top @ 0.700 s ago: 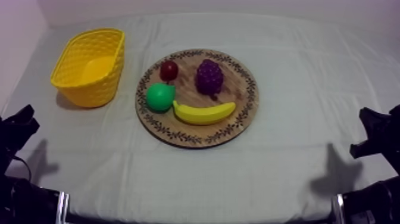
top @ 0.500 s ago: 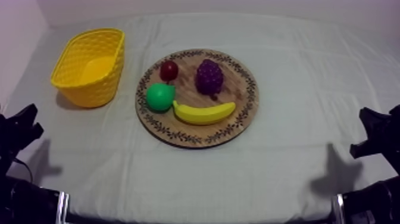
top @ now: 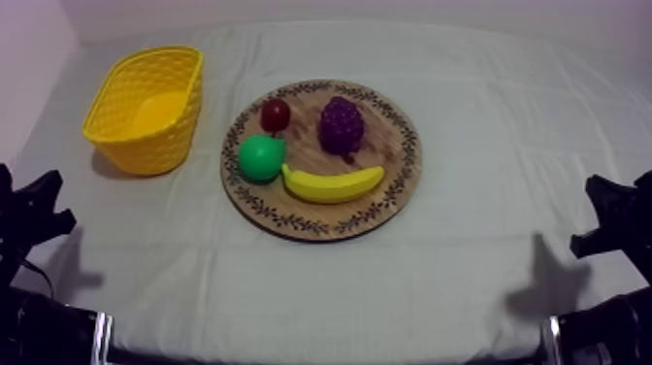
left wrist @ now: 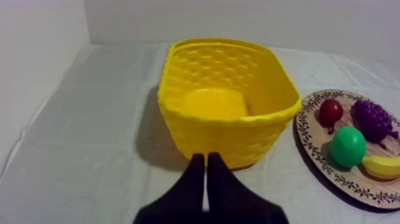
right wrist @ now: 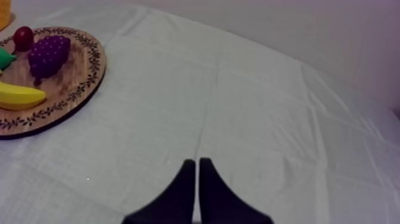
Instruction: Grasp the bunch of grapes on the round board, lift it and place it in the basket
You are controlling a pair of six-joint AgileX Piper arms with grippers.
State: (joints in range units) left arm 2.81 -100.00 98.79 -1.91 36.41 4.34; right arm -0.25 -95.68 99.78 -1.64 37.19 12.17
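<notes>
on the far half of the board (top: 403, 175), the grapes (top: 342, 125) sit just right of the small red fruit (top: 275, 115) and beyond the banana (top: 333, 183), with the pear (top: 261, 157) to their near left; nothing grips them. the basket (top: 146, 146) stands on the counter (top: 485, 146) at the far left, just beside the board, with nothing in it. the one change in the last moments is at the near left edge, where the left arm's dark shape has shifted a little. the fruit, board, basket and right arm sit exactly as before. the left gripper (left wrist: 206, 156) is closed on nothing, its fingers pressed into a narrow wedge pointing at the near wall of the basket. the right gripper (right wrist: 197, 161) is likewise closed and empty, aimed over bare cloth to the right of the board. i take the small stir to mean the left arm is only starting out, so the task is at its very beginning: the reach to the grapes, the opening, the grasp and the carry to the basket are all yet to come.
</notes>
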